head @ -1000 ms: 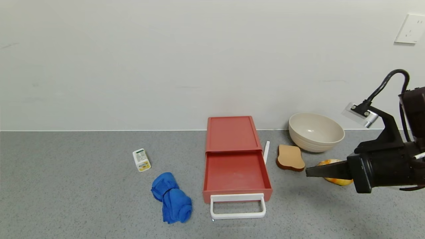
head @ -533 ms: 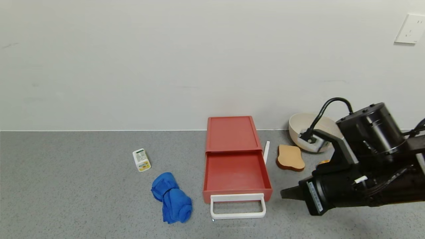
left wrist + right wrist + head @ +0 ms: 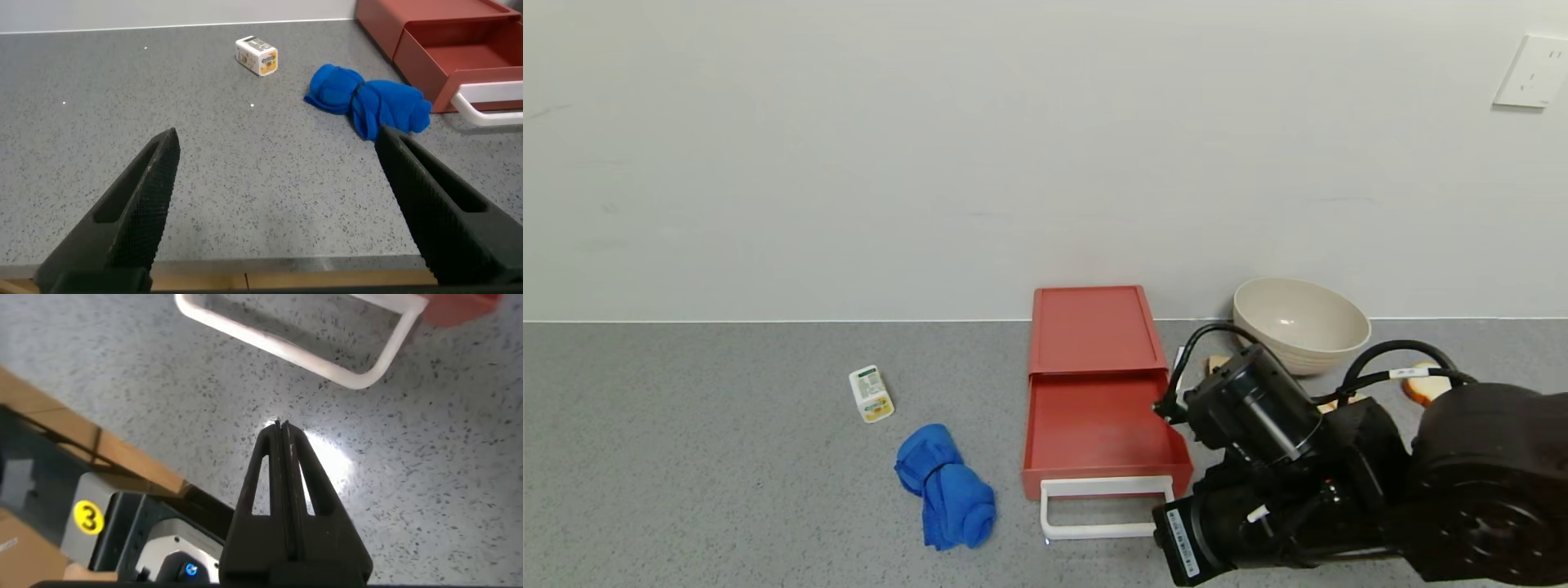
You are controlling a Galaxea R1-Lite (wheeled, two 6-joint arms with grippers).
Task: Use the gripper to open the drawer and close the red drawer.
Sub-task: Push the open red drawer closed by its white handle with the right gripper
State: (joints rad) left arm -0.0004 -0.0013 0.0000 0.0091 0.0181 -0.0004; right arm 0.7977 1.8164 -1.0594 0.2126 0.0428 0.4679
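Note:
The salmon-red drawer (image 3: 1092, 327) lies by the wall with its tray (image 3: 1098, 425) slid out and empty. Its white loop handle (image 3: 1107, 508) points to the table front. My right arm (image 3: 1258, 490) hangs low just right of the handle's front corner. In the right wrist view, my right gripper (image 3: 280, 425) is shut and empty, its tips well above the table a little in front of the handle (image 3: 310, 355), not touching it. My left gripper (image 3: 276, 139) is open and empty over bare table at the left; the drawer (image 3: 458, 41) shows far off.
A beige bowl (image 3: 1298, 322) stands right of the drawer by the wall. A blue cloth (image 3: 947, 486) and a small white bottle (image 3: 871, 394) lie left of it. A bread-like piece (image 3: 1421, 388) shows behind my right arm. The table's front edge (image 3: 106, 449) is close.
My right arm has swung down and left, from the table's right side to the handle's right front corner. It now covers the brown slice. The drawer has not moved.

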